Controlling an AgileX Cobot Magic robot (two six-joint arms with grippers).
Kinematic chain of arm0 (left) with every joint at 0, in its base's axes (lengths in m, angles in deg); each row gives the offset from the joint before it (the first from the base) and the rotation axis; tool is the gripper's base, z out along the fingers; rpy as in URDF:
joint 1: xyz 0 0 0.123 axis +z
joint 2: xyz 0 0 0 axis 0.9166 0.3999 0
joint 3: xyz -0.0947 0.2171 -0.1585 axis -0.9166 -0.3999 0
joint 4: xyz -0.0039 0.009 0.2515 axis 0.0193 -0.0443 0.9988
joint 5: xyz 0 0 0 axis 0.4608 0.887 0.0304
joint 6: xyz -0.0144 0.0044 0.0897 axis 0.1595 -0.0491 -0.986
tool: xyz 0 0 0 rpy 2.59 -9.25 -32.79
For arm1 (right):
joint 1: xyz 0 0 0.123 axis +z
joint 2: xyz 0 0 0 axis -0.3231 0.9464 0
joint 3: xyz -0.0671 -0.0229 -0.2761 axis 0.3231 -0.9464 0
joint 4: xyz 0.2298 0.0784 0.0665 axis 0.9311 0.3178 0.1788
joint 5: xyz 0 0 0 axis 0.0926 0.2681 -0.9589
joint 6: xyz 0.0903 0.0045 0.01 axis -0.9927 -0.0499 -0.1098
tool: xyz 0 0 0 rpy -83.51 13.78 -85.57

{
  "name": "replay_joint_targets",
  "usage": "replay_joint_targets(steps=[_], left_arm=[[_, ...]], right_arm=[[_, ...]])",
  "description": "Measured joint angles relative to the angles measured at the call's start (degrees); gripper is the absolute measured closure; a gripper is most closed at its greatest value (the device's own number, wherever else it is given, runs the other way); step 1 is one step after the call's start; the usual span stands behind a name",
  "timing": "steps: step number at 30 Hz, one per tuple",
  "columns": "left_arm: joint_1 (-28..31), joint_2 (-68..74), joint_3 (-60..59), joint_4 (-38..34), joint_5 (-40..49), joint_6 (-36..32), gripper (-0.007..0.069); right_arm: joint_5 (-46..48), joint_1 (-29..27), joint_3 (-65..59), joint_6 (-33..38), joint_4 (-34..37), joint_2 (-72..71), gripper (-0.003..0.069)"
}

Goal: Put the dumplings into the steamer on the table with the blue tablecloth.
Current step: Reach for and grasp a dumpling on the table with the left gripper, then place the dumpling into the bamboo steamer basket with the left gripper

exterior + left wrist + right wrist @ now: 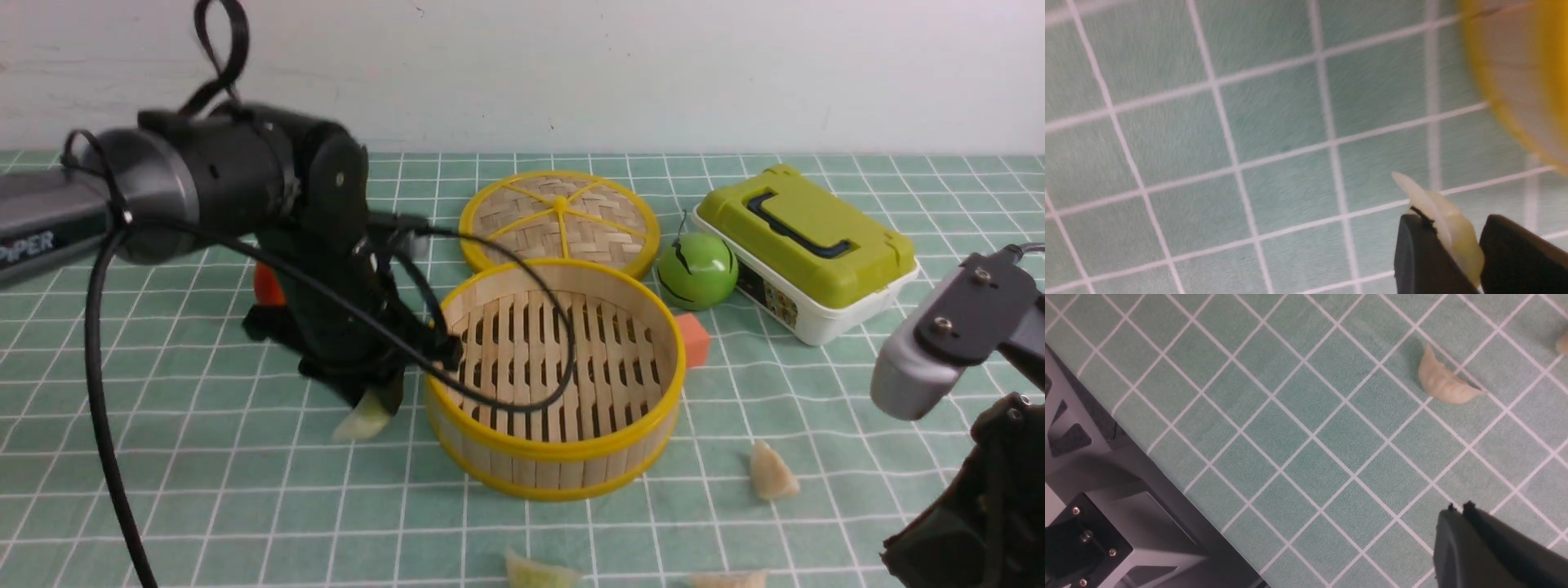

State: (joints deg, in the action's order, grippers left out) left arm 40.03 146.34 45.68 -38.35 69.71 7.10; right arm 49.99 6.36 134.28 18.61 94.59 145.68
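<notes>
Front view, nearest edge: a green dumpling (539,572) and a cream dumpling (727,579) are seen lying on the blue tablecloth (245,506), well in front of the steamer (563,469). A second cream dumpling (771,474) lies closer to it, off its front right. The right gripper (1458,508), also right of the steamer, is held with its fingers pressed together and empty.

Just beside the steamer's left wall, a pale dumpling (363,420) is pinched between the fingers of the left gripper (1453,222). It does not touch the cloth. Nothing is seen inside the steamer.

Behind the steamer lie a woven lid (559,216) and a green toy fruit (698,269).

The first pick-up is judged made. A lift above the yellow rim is called for next, then a short carry over the slats and a release.
</notes>
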Motion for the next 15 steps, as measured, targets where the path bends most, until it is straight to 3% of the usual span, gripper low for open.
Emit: replay_joint_targets(steps=[6, 15], left_arm=[[-8.38, 3.08, 17.12, -2.04, 0.27, 1.3, 0.0449], [-9.39, 26.08, 37.25, -4.55, 0.15, 6.13, 0.0449]], right_arm=[[1.0, 0.0, 0.0, -0.07, 0.24, 0.0, 0.0651], [4.7, 0.0, -0.06, -3.23, -1.44, -9.96, 0.0643]])
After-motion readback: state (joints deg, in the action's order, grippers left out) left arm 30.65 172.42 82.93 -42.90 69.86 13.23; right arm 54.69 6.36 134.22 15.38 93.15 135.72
